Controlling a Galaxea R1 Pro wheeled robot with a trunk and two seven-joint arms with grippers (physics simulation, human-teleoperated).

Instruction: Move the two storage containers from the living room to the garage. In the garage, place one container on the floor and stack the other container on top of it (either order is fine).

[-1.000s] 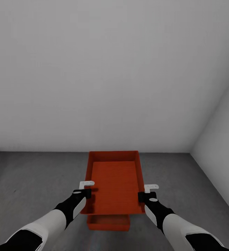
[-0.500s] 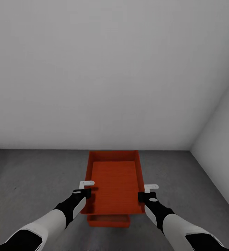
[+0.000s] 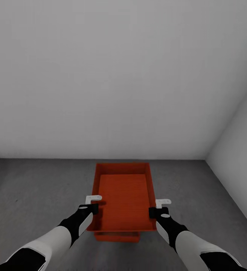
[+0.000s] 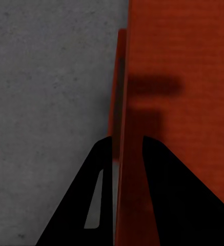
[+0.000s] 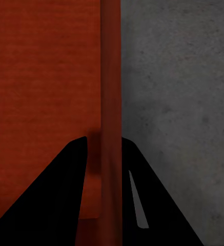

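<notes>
We held the upper container (image 3: 125,197) level between both arms, the left gripper (image 3: 93,203) pinching its left wall (image 4: 121,128) and the right gripper (image 3: 158,207) pinching its right wall (image 5: 110,102), each with one finger inside and one outside. A grip on opposite walls kept the bin from tipping as we carried it. Directly beneath it, the near edge of the lower container (image 3: 118,237) peeked out, so we judged the held bin was lined up for stacking, though we could not tell whether the two touched. The lower one sat in the garage, on the dark speckled concrete floor (image 3: 37,192), near the far pale grey wall (image 3: 101,75) and a right-hand corner.
</notes>
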